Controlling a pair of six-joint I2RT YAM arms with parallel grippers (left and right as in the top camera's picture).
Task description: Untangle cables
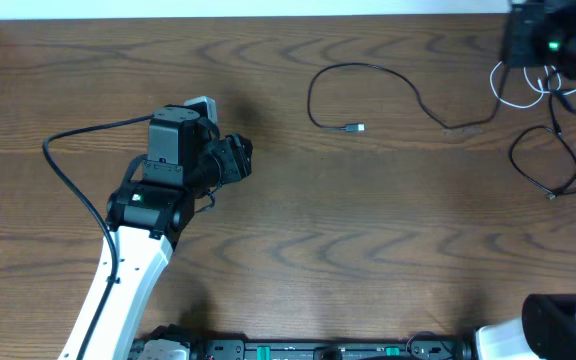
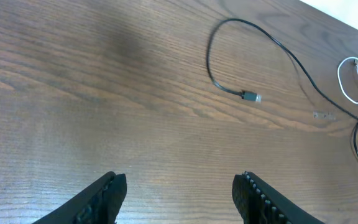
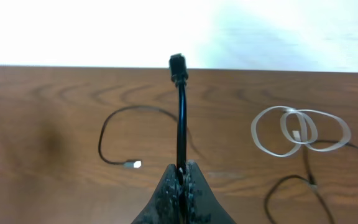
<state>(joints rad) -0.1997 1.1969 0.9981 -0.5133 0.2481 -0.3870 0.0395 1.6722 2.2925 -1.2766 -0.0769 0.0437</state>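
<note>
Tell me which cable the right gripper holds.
The upright black cable, pinched in the right gripper; the white cable lies coiled, and the held cable's silver plug lies on the table.

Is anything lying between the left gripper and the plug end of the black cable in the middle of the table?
Nothing visible does: only bare table lies between the open left gripper and the plug end of that black cable.

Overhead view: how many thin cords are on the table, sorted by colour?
Thin black cords: 2 that I can tell apart, the silver-plugged cord and the right-edge loop cord
Thin white looped cord: 1
Total: 3
</note>
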